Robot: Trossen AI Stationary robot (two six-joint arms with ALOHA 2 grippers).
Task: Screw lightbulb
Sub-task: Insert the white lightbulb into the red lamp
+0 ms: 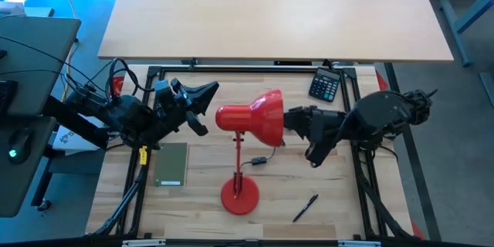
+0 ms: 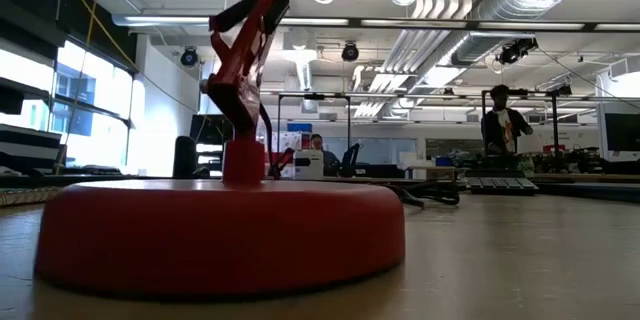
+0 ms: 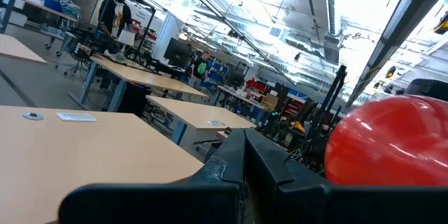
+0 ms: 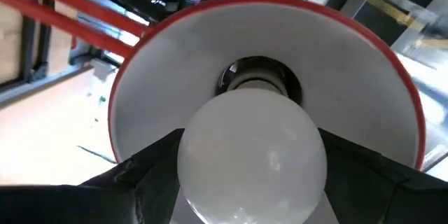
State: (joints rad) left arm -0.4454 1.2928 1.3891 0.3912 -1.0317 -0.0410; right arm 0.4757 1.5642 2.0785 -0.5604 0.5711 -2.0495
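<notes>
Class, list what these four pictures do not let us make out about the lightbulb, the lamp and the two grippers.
- Lightbulb: its threaded base, hidden in the lamp shade socket in the right wrist view; whether it is screwed in is unclear.
- Lightbulb in the high view: hidden by the shade and right gripper.
- Low view: the lamp base blocks the table behind.
</notes>
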